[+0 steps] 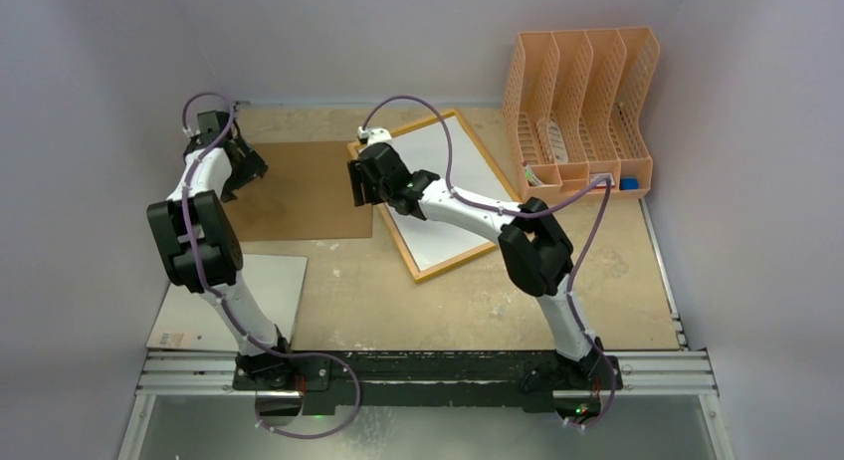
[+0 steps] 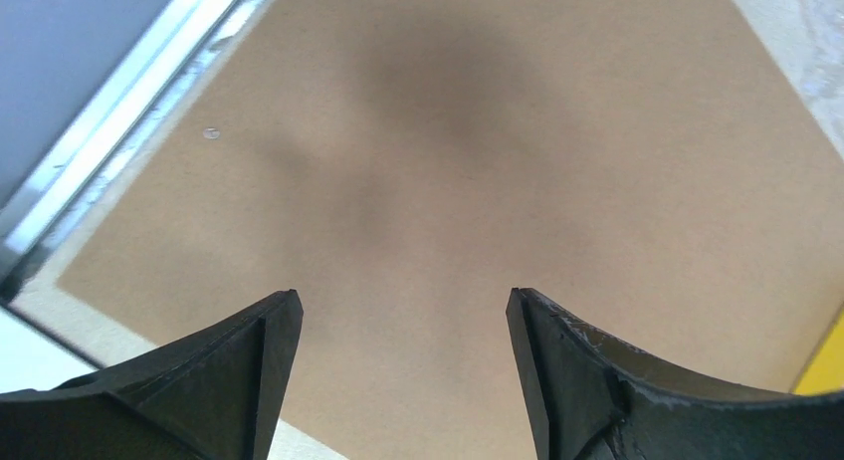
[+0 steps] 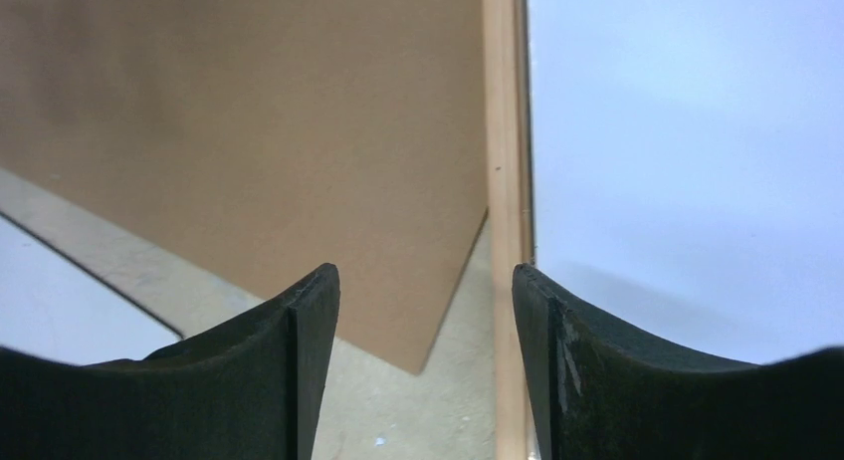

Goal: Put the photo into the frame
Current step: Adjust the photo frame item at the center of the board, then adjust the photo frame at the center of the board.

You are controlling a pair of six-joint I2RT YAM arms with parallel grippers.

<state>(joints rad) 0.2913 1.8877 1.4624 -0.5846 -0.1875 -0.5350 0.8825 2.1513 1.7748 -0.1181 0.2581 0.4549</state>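
Yellow on the thin rectangular wooden frame (image 2: 828,372) is shown by left wrist view only; left gripper (image 2: 403,380) and right gripper (image 3: 426,365) are spread, empty.

The white and black right arm (image 1: 468,209) hides the left corner of the thin rectangular wood-coloured frame (image 1: 487,153) and its white paper photo (image 1: 430,241). Items in the peach plastic file rack (image 1: 642,102) are too small to tell.

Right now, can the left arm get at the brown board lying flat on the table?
Probably yes. The left gripper hovers directly over the brown board with its jaws open, and nothing lies between them.
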